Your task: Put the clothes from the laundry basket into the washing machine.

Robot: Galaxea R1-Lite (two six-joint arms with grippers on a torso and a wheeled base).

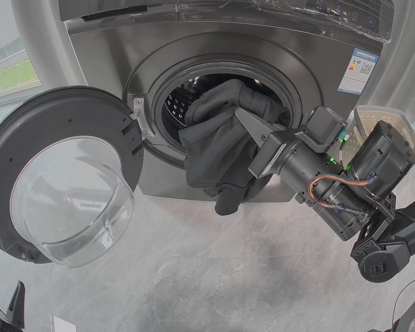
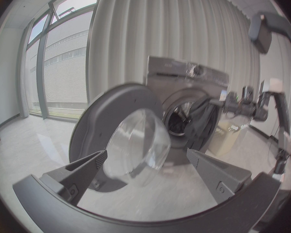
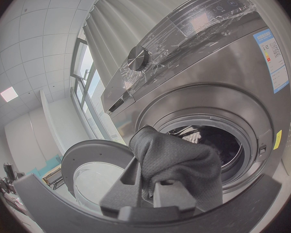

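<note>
Head downward, wrists low, facing washing machine (image 1: 101, 56)

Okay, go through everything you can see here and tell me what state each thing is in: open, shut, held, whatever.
Washing machine door, swung open to the robot's left.
Dark garment, gripped, partly inside the drum, the rest hanging out the front.
Right gripper, shut on the garment.
Left gripper, open, holding nothing.
Laundry basket, on the robot's right, contents hidden.

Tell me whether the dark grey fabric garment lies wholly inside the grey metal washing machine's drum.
No, the garment hangs out over the door rim of the washing machine, pinched in the right gripper.
</note>
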